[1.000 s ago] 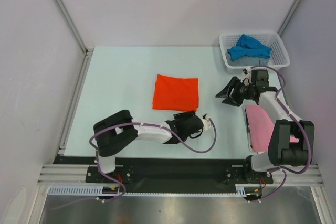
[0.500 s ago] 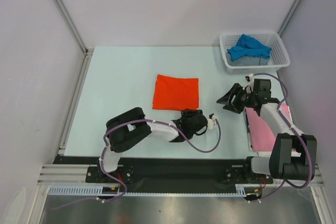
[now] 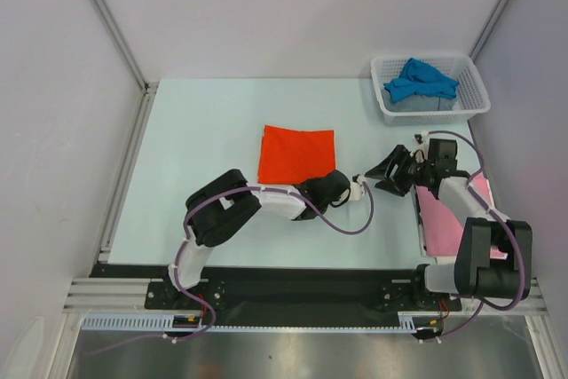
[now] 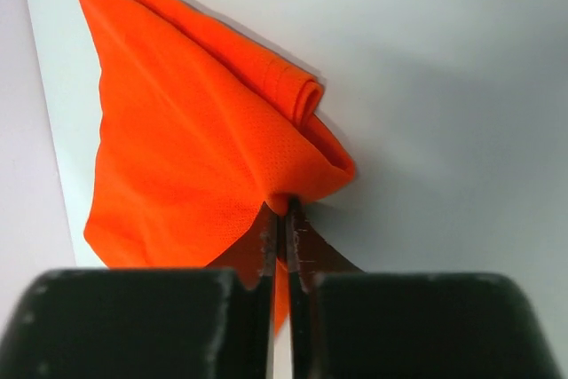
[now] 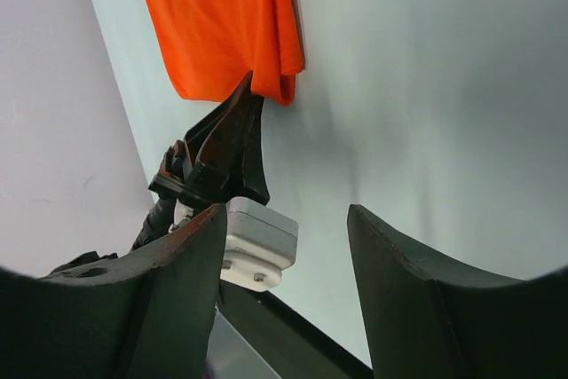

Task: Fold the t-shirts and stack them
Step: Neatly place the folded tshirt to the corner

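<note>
Tabletop (image 3: 204, 130), pale, seen from above; its near edge is partly covered by the two arm bases.

Pink t-shirt (image 3: 437, 224), lying flat towards the near right corner of the tabletop. The right arm (image 3: 461, 193) crosses over it, so its far end and right side are hidden and its full outline cannot be made out.

Orange-red t-shirt (image 3: 295, 154), folded to a rough rectangle about the middle of the tabletop. In the left wrist view its folded edge shows as a rolled hem, and part of the cloth is cut off behind the gripper body.

Basket (image 3: 444, 109), white mesh, at the far right corner of the tabletop. It holds the blue t-shirt (image 3: 420, 80), crumpled and unfolded. What else lies under the blue cloth is hard to tell through the mesh.

Right gripper (image 3: 383, 172), jaws spread wide and holding nothing. It is just to the right of the orange-red t-shirt's near right corner and apart from the cloth.

Left gripper (image 4: 280, 210), jaws almost together and pinched on the near right corner of the orange-red t-shirt, with cloth gathered between the tips. The right wrist view shows the same pinch from the opposite side.
</note>
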Controlling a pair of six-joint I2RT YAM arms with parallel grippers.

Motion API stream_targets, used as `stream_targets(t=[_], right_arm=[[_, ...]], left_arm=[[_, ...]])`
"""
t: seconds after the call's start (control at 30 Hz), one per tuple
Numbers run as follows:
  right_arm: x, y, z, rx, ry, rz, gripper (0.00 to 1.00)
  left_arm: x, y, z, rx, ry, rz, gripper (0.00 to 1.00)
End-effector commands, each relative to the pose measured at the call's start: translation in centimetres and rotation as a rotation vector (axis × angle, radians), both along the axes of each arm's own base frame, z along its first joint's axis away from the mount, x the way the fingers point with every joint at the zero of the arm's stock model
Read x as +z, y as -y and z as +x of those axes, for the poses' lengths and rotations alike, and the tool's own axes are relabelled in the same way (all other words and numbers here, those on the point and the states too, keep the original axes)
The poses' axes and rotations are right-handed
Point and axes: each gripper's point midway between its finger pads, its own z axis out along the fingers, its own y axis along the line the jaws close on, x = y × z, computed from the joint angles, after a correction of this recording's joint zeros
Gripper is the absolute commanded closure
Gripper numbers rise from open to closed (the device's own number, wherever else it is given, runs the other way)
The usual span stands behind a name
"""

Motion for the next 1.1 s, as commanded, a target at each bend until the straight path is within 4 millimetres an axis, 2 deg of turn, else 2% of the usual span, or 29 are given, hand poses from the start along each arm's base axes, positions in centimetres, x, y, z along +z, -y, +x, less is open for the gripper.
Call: stream_targets(t=[0.0, 0.1, 0.13, 0.2, 0.37, 0.43, 0.57, 0.6, 0.77, 0.83, 1.07], right_arm=[[0.9, -0.2, 1.5, -0.003, 0.046, 0.037, 0.37], [0.6, -0.3, 2.3, -0.014, 0.029, 0.061, 0.37], [-0.3, -0.3, 2.5, -0.014, 0.0, 0.069, 0.37], [0.0, -0.8, 3.3, 0.0, 0.005, 0.094, 0.37], [-0.9, -2.3, 5.5, 0.044, -0.023, 0.144, 0.19], [-0.3, -3.1, 6.7, 0.056, -0.007, 0.13, 0.09], [-0.3, -3.8, 8.7, 0.042, -0.018, 0.14, 0.03], [-1.1, -4.9, 8.7, 0.064, -0.044, 0.147, 0.02], [-1.8, -6.4, 10.5, 0.094, -0.062, 0.157, 0.0], [-2.4, -6.9, 11.3, 0.103, -0.075, 0.158, 0.0], [-4.0, -8.1, 12.1, 0.099, -0.129, 0.169, 0.01]], left_arm=[[-1.7, 0.5, -1.0, -0.05, -0.068, 0.024, 0.99], [-0.5, 1.0, -0.9, -0.049, -0.061, -0.016, 1.0], [-0.3, 1.0, -0.9, -0.043, -0.067, -0.032, 1.0], [0.9, 1.6, -1.1, -0.052, -0.086, -0.075, 1.0], [3.9, 1.5, -1.4, -0.026, -0.119, -0.169, 1.0], [5.0, 1.4, -1.5, -0.018, -0.123, -0.201, 1.0], [6.3, 0.7, -1.6, -0.002, -0.136, -0.23, 1.0], [6.9, 0.7, -1.5, 0.0, -0.132, -0.243, 1.0], [8.0, 0.0, -1.7, 0.003, -0.153, -0.265, 1.0], [8.5, -0.1, -1.8, -0.004, -0.151, -0.267, 1.0], [9.6, -0.9, -1.2, 0.007, -0.146, -0.279, 1.0]])
